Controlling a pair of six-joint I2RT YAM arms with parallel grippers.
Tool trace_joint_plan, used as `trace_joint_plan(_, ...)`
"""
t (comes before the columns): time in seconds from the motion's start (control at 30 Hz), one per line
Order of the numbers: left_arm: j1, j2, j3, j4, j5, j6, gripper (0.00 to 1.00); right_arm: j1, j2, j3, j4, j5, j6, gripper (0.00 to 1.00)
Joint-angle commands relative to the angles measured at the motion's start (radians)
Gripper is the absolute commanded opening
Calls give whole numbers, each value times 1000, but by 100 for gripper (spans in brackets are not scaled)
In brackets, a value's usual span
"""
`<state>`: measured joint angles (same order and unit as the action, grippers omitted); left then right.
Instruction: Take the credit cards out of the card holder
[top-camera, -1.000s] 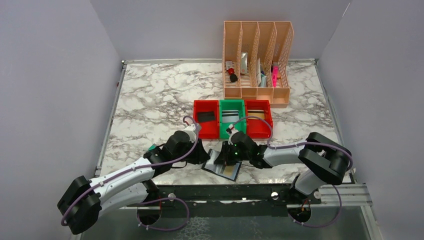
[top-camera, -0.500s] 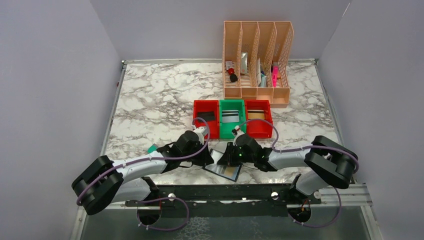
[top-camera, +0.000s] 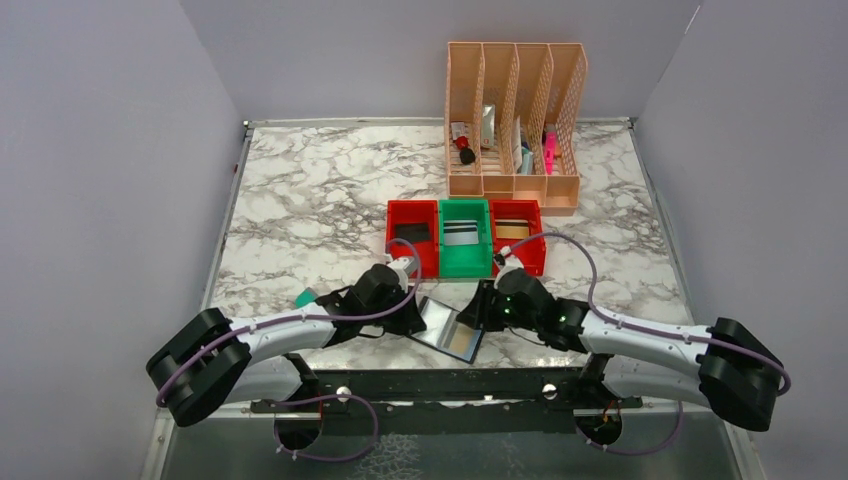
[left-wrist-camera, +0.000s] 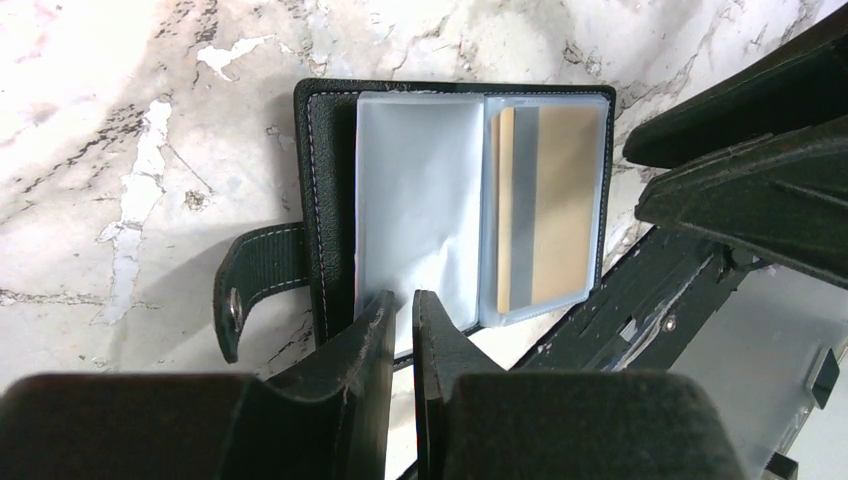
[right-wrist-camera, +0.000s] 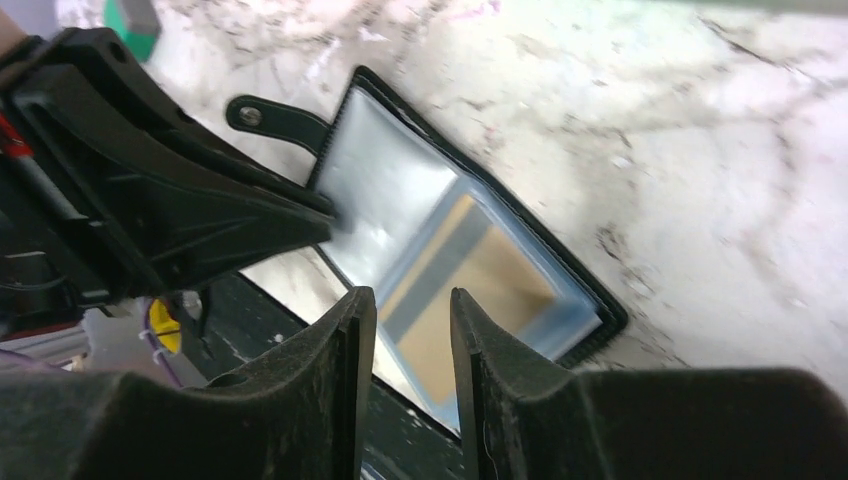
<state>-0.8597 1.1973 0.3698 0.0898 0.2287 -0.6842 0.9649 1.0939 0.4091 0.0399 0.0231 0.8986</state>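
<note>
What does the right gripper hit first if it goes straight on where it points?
Most likely the gold card in the clear pocket of the open card holder. The right gripper points at it, and nothing shows between them, though depth is unclear.

A white marble table (top-camera: 300, 200) with grey veins stands between plain grey walls (top-camera: 100, 150). At its far edge a peach organizer (top-camera: 515, 185) with four slots stands upright. Its left slot holds a red and black thing (top-camera: 463, 150), the next a silvery packet (top-camera: 487, 122), and the right one a pink thing (top-camera: 549, 150). Just in front of it three small bins sit side by side, touching: a red bin (top-camera: 392, 240), a green bin (top-camera: 443, 240) and a second red bin (top-camera: 515, 205). A small green block (top-camera: 305, 297) lies near the table's left edge. A black rail (top-camera: 450, 385) runs along the near edge.
</note>
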Motion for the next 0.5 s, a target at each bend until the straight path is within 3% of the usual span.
trace_joint_plan(0.0, -8, -24, -17, 18, 9, -3, 16, -2, -62, -64, -123, 65, 66, 39)
trace_joint_plan(0.47, -17, -17, -34, 22, 11, -8, 16, -2, -10, -105, 21, -31, 88, 40)
